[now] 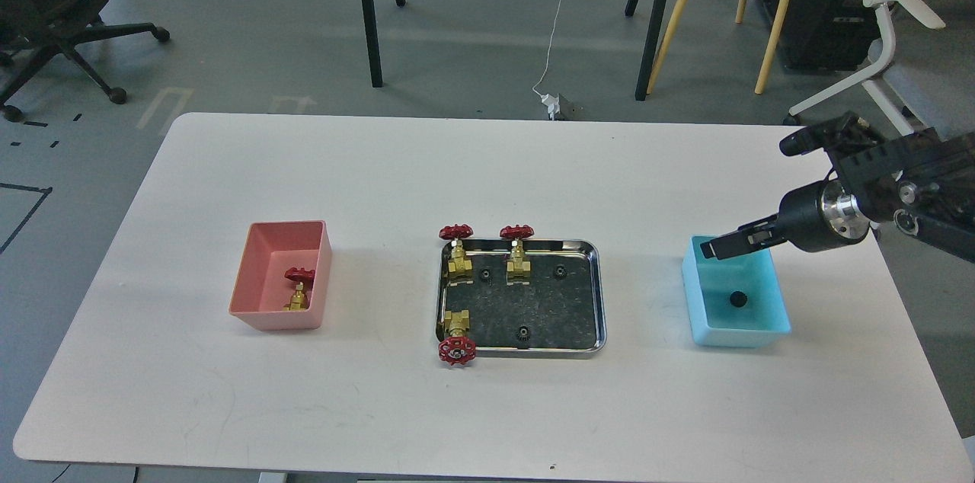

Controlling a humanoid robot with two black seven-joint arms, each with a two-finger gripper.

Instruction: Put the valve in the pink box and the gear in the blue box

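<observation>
My right gripper (717,247) hovers over the far left rim of the blue box (769,327), empty, its fingers a little apart. One black gear (736,299) lies on the floor of the blue box. Three more gears (485,274) (561,270) (523,331) lie in the steel tray (599,300). Three valves stand at the tray: two at its far edge (457,248) (518,248) and one at its near left corner (457,337). One valve (298,289) lies inside the pink box (263,315). My left arm is out of view.
The white table (487,163) holds the pink box at the left, the tray in the middle and the blue box at the right. Chairs, stand legs and cables lie on the floor beyond the far edge.
</observation>
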